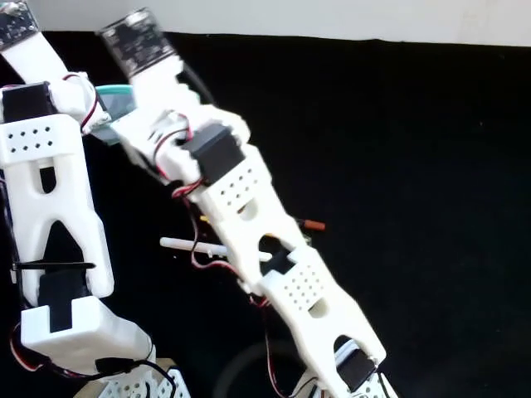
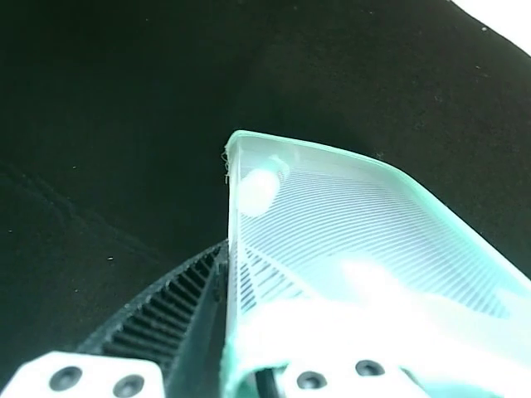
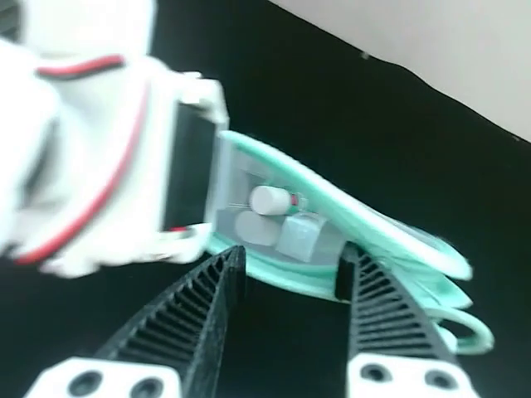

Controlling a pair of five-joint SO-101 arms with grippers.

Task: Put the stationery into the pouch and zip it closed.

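The pouch [image 1: 116, 98], a see-through mint-green case, is held up above the black table [image 1: 415, 166] at its far left, where your two arms meet. Your left gripper [image 2: 228, 274] is clamped on one end of it. In the left wrist view a black ribbed finger [image 2: 166, 319] presses against one face of the pouch; the finger on the other side is hidden behind the plastic. Through the striped wall you can make out a small white cylinder [image 2: 261, 186] inside. The right wrist view shows the same pouch side-on, its open mouth facing that camera. The white cylinder, which has a red band, lies in there just beside a grey block [image 3: 303, 236]. Your right gripper [image 3: 290, 257] sits close to the near edge of the pouch with its two black ribbed fingers [image 3: 207, 307] spread apart, one toward each side of the opening and holding nothing. I cannot tell whether either fingertip touches the pouch rim. From the high view, your right arm stretches diagonally across the table toward the pouch. A white pen [image 1: 187, 244] lies flat on the table, partly under that arm, and a thin orange-tipped stick [image 1: 314, 225] pokes out on the arm's other side.
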